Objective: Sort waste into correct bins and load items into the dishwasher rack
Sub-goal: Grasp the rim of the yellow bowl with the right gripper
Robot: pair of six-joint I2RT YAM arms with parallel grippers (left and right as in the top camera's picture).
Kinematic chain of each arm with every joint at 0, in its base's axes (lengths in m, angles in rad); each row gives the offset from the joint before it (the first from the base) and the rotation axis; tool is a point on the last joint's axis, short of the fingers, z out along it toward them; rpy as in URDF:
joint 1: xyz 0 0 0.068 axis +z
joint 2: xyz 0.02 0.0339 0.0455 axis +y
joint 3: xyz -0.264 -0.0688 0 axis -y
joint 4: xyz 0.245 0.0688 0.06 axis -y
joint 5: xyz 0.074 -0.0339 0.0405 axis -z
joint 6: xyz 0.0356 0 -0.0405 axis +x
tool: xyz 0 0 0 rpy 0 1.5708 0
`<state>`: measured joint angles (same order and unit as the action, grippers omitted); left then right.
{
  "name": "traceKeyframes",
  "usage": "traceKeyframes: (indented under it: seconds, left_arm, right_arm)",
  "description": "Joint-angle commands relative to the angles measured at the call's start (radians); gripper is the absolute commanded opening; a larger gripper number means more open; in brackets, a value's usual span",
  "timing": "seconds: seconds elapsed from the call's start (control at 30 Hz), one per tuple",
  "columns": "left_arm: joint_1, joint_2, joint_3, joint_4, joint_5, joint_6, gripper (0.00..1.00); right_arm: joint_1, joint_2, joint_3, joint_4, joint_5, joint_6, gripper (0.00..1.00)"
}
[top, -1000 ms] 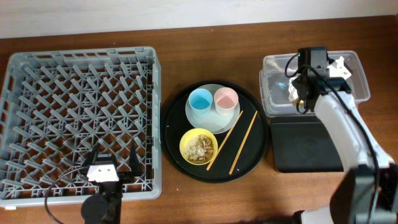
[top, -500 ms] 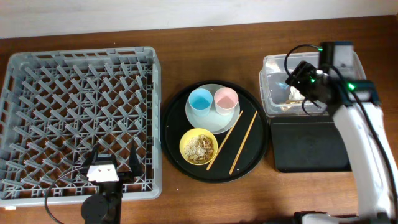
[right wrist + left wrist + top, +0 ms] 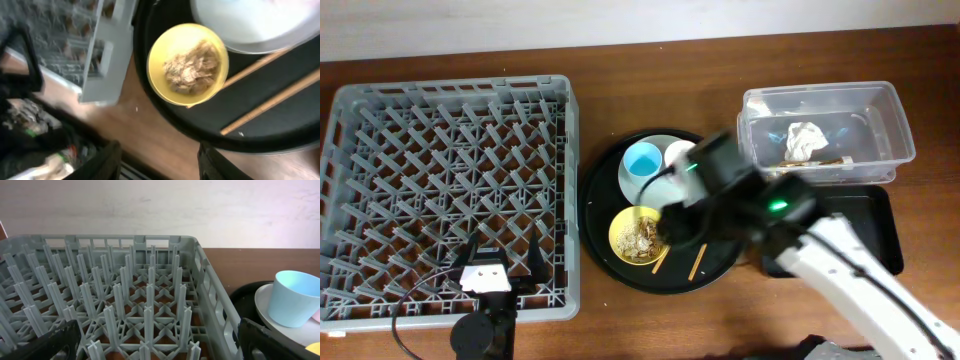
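The crumpled white tissue (image 3: pixel 805 139) and a small wrapper scrap (image 3: pixel 812 163) lie in the clear tub (image 3: pixel 890 120). The yellow bowl (image 3: pixel 638 236) holds tan food scraps (image 3: pixel 192 67) on the round black tray. The blue cup (image 3: pixel 642 160) stands on the pale plate (image 3: pixel 658 190). The pink cup (image 3: pixel 678 152) is half hidden by my right arm. The chopsticks (image 3: pixel 272 102) lie right of the bowl (image 3: pixel 187 65). My right gripper (image 3: pixel 672 228) is open and empty, above the bowl's right side. My left gripper (image 3: pixel 155 350) is open over the grey rack's (image 3: pixel 450 190) front edge.
The black rectangular tray (image 3: pixel 870 215) lies in front of the clear tub, partly under my right arm. The round black tray (image 3: pixel 605 200) sits between rack and bins. The rack's near corner (image 3: pixel 105 65) shows in the right wrist view. The blue cup (image 3: pixel 295 297) shows right of the rack.
My right arm has swung left from the clear tub to over the round tray and bowl. The tissue it held stays in the tub. The left arm has not moved.
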<state>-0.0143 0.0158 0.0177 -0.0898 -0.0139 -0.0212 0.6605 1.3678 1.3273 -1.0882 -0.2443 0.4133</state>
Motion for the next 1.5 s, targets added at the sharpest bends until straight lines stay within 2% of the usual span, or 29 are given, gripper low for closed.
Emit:
traceKeyframes:
  seconds: [0.0, 0.17, 0.33, 0.53, 0.67, 0.87, 1.1, 1.47]
  left_arm:
    - [-0.005, -0.004, -0.004, -0.001, 0.011, 0.015, 0.99]
    - [-0.005, -0.004, -0.004, -0.001, 0.011, 0.015, 0.99]
    - [-0.005, -0.004, -0.004, -0.002, 0.011, 0.015, 0.99]
    - [-0.005, -0.004, -0.004, -0.002, 0.011, 0.015, 0.99]
    - [-0.005, -0.004, -0.004, -0.001, 0.011, 0.015, 0.99]
    - [-0.005, -0.004, -0.004, -0.001, 0.011, 0.015, 0.99]
    - [-0.005, -0.004, -0.004, -0.001, 0.011, 0.015, 0.99]
    - [-0.005, -0.004, -0.004, -0.001, 0.011, 0.015, 0.99]
  right_arm:
    - [0.171, 0.095, -0.016, 0.055, 0.201, -0.017, 0.51]
    - [0.315, 0.272, -0.016, 0.134, 0.42, -0.017, 0.5]
    - [0.335, 0.409, -0.016, 0.193, 0.414, -0.016, 0.49]
    - [0.334, 0.425, -0.017, 0.251, 0.414, -0.043, 0.49]
    - [0.334, 0.425, -0.017, 0.274, 0.414, -0.066, 0.41]
    - [0.334, 0.425, -0.03, 0.285, 0.402, -0.067, 0.36]
    - [0.333, 0.425, -0.135, 0.398, 0.397, -0.074, 0.36]
    - [0.323, 0.425, -0.184, 0.414, 0.444, -0.088, 0.36]
